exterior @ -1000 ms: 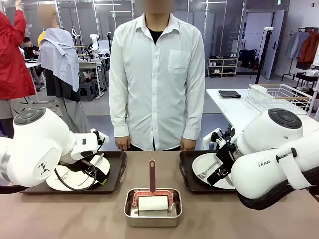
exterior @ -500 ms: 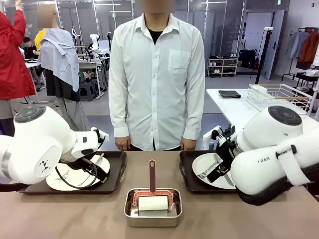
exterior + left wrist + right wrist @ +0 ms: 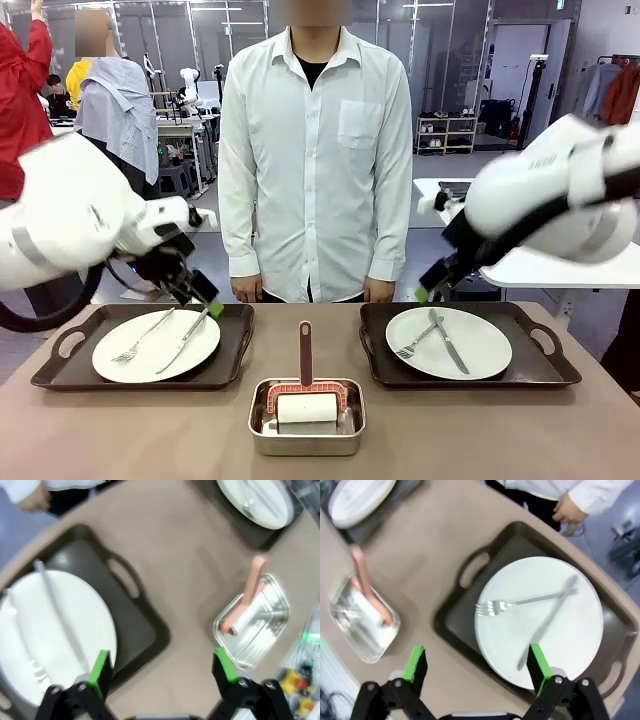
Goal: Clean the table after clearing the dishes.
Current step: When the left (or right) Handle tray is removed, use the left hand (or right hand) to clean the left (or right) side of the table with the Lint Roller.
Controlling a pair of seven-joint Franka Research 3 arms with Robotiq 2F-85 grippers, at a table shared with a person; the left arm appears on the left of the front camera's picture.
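Nearest, a steel pan (image 3: 305, 445) holding a pink-handled roller (image 3: 307, 408) sits mid-table (image 3: 120, 435), with bare top open on either side. Behind it are the left tray (image 3: 236, 345) and right tray (image 3: 372, 350), well apart, carrying the left plate (image 3: 155, 350) and right plate (image 3: 480, 340), with cutlery (image 3: 447, 345) on each. The left gripper (image 3: 162, 665) and right gripper (image 3: 475, 660) hang above the trays' inner edges with jaws spread wide and empty, and the person's hands (image 3: 377, 290) are at the far edge, apparently not touching it.

White rounded left arm (image 3: 60, 215) and right arm (image 3: 560, 185), black cable (image 3: 40, 325); black left hand (image 3: 162, 666), green pads (image 3: 101, 667)
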